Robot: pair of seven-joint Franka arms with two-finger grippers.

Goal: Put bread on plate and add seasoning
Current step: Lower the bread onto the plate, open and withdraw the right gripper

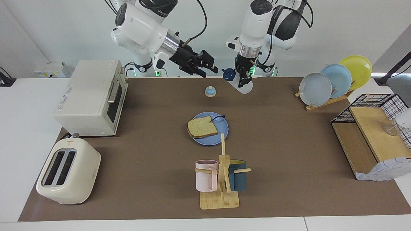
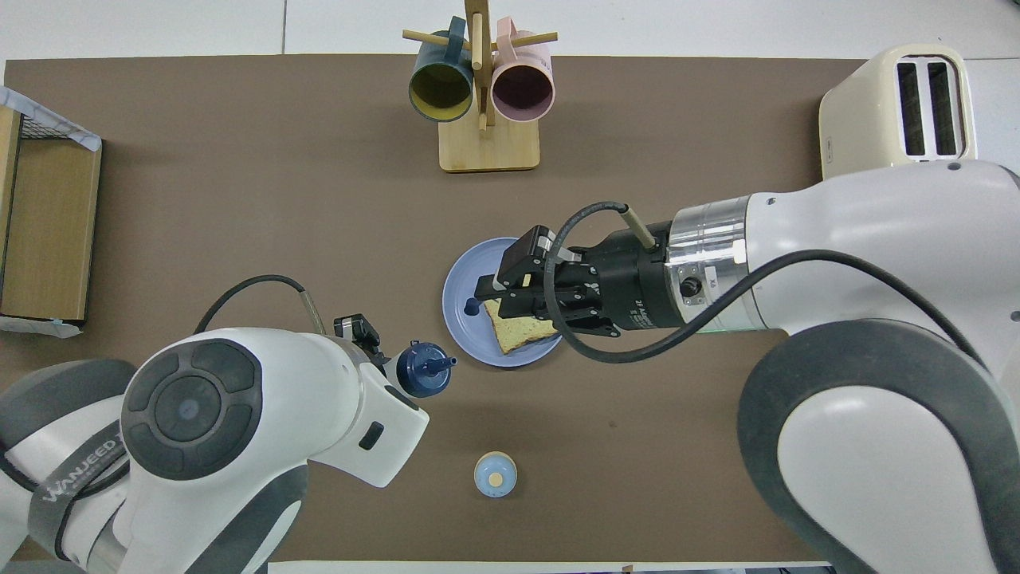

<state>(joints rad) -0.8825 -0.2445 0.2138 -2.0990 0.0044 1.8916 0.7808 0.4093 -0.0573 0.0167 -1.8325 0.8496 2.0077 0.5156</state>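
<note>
Over the robots' edge of the brown mat (image 1: 289, 154), left gripper (image 1: 241, 79) hangs clamped on the seasoning (image 1: 239, 81), bottle tilted, navy cap (image 2: 422, 369) toward the right arm's side. Right gripper (image 1: 210, 69) is up in the air near that same edge, fingers apart, holding nothing. From overhead it covers part of the plate (image 1: 221, 128) and bread (image 1: 202, 127); facing view shows it well clear of both.

Bread lies on the plate, mid-mat, overhanging the rim toward the right arm's end. Small dark strip (image 1: 217, 118) is in mid-air above the plate; can't tell what it is.

Blue-domed knob (image 1: 210, 91) sits between plate and robots' edge. Mug tree (image 1: 221, 179) with pink and teal mugs sits near the edge away from the robots. Toaster oven (image 1: 91, 98) and toaster (image 1: 67, 171) are at the right arm's end; plate rack (image 1: 334, 83) and wire shelf (image 1: 372, 134) at the left arm's end, shelf cut off by the frame. White wall at the robots' backs.
</note>
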